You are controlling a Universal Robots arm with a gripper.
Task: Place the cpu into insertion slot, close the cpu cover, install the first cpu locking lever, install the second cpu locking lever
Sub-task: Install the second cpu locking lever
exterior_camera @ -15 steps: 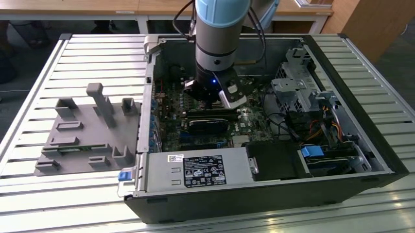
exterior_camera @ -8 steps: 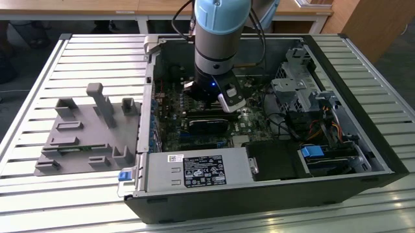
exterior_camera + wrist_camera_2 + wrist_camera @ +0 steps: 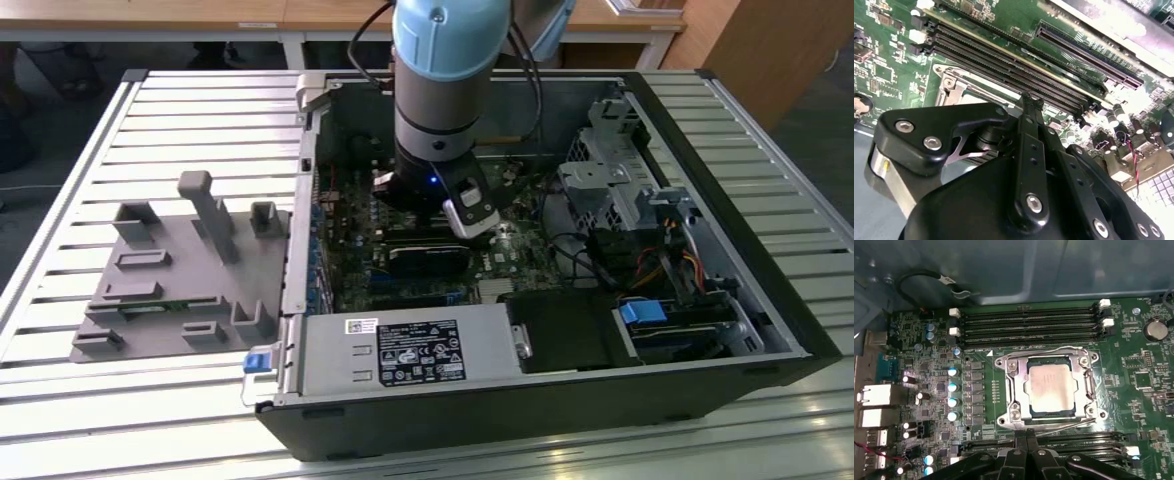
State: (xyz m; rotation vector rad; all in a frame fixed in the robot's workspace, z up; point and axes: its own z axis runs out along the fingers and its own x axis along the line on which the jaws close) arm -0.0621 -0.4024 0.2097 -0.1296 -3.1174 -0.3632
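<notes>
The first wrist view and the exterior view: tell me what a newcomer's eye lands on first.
In the first wrist view, the cpu draws the eye: its pale metal top sits in the insertion slot, framed by the silvery cpu cover lying down around it, between rows of long black slots. In the exterior view, the light blue arm reaches down into the open computer case, its end effector hanging just above the green board.

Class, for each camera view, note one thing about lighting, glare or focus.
Exterior view: bright daylight washes out the slatted table, while the case interior stays dim. First wrist view: soft sheen on the cpu, board in focus. Second wrist view: the tool looms dark in front, and glare whitens the far corner.
</notes>
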